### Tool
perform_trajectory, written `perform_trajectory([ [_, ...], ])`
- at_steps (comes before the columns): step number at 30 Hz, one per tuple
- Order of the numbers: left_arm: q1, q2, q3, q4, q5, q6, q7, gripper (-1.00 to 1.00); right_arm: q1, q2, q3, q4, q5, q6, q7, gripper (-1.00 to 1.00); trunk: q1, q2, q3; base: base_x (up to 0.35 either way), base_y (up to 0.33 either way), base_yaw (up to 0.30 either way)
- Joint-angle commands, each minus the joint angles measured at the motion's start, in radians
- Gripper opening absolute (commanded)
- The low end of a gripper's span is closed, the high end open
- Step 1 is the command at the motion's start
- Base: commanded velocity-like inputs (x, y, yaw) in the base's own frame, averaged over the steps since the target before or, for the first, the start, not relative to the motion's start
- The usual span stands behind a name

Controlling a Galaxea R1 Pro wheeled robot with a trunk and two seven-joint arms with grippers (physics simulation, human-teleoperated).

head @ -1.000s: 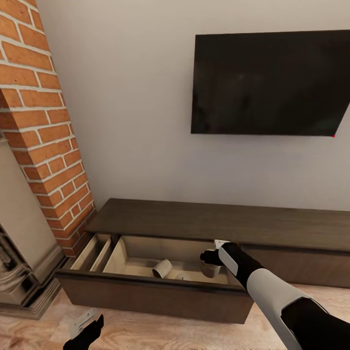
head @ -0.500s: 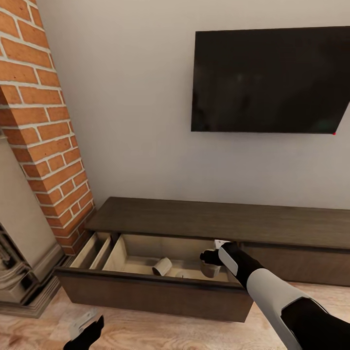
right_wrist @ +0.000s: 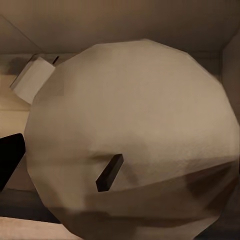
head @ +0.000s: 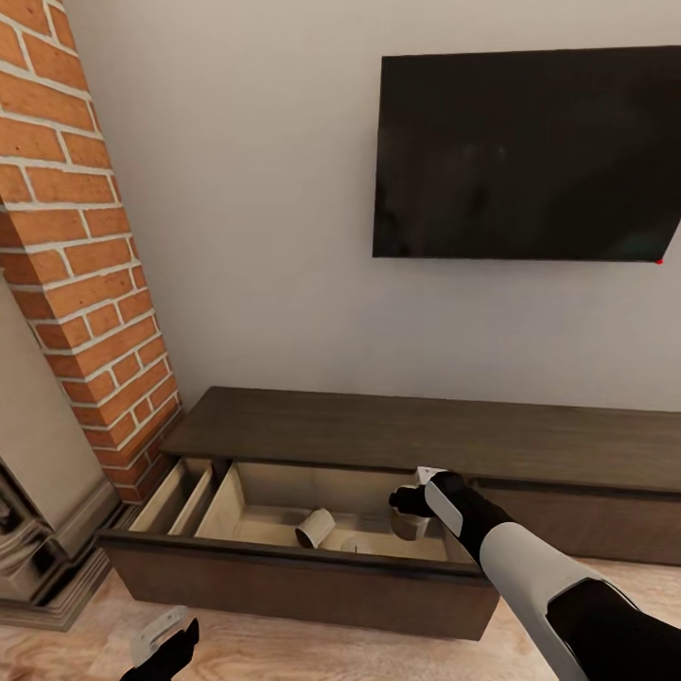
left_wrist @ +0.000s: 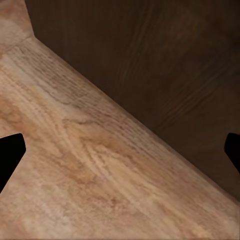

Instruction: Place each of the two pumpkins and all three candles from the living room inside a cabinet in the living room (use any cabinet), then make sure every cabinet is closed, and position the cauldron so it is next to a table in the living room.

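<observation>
Open drawer of the cabinet (head: pixel 378 435) below the TV (head: pixel 525 156).

The cabinet stands against the wall, with the brick chimney (head: pixel 80 246) at its 9 o'clock and the TV at 12 o'clock above it. In the pulled-out drawer (head: pixel 284 567), one candle (head: pixel 315 528) lies on its side near the middle. At its 3 o'clock is a second candle (head: pixel 357 544). A third candle (head: pixel 410 523) is further right, at the right gripper (head: pixel 409 499).
</observation>
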Motion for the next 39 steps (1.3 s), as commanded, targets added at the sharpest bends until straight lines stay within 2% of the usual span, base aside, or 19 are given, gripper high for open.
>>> perform_trajectory([
  [1, -0.001, 0.001, -0.008, -0.001, 0.006, -0.006, 0.008, 1.00, -0.001, -0.001, 0.008, -0.002, -0.011, 0.003, -0.009, -1.00, 0.000, 0.000, -0.001, 0.080, 0.000, 0.000],
  [4, -0.001, 0.001, -0.008, 0.007, 0.009, -0.006, 0.008, 1.00, -0.001, -0.001, 0.009, -0.002, -0.011, 0.003, -0.009, -1.00, 0.000, 0.000, -0.001, 0.037, 0.000, 0.000],
  [6, -0.001, 0.000, -0.010, 0.056, 0.008, -0.020, 0.008, 1.00, -0.001, 0.000, 0.011, -0.002, -0.008, 0.003, -0.009, -1.00, 0.000, 0.000, -0.001, 0.010, 0.000, 0.000],
  [7, -0.001, 0.000, -0.010, 0.077, 0.007, -0.039, 0.006, 1.00, -0.001, -0.001, 0.011, -0.002, -0.008, 0.003, -0.009, -1.00, 0.000, 0.000, -0.001, 0.006, 0.000, 0.000],
  [11, 0.019, 0.000, -0.011, 0.114, 0.004, -0.191, -0.042, 1.00, -0.001, -0.002, 0.010, -0.002, -0.008, 0.003, -0.009, -1.00, 0.000, 0.000, -0.001, 0.002, 0.000, 0.000],
  [15, 0.044, 0.000, -0.011, 0.116, 0.002, -0.248, -0.073, 1.00, -0.001, -0.002, 0.009, -0.002, -0.009, 0.003, -0.009, -1.00, 0.000, 0.000, -0.001, 0.000, 0.000, 0.000],
  [22, 0.051, 0.000, -0.011, 0.112, 0.002, -0.265, -0.079, 1.00, -0.001, -0.002, 0.009, -0.002, -0.009, 0.003, -0.009, -1.00, 0.000, 0.000, -0.001, 0.000, 0.000, 0.000],
  [29, 0.051, -0.016, -0.010, 0.113, 0.001, -0.266, -0.079, 1.00, -0.001, -0.002, 0.009, -0.002, -0.007, 0.003, -0.009, -1.00, 0.027, -0.049, -0.023, 0.000, 0.000, 0.000],
  [35, 0.051, -0.020, -0.010, 0.113, 0.001, -0.265, -0.079, 1.00, -0.001, -0.002, 0.009, -0.002, -0.007, 0.003, -0.009, -1.00, 0.050, -0.091, -0.042, 0.000, 0.000, 0.000],
  [39, 0.051, -0.020, -0.010, 0.116, 0.003, -0.265, -0.079, 1.00, -0.001, -0.002, 0.009, -0.002, -0.007, 0.003, -0.009, -1.00, 0.050, -0.091, -0.042, 0.000, 0.000, 0.000],
])
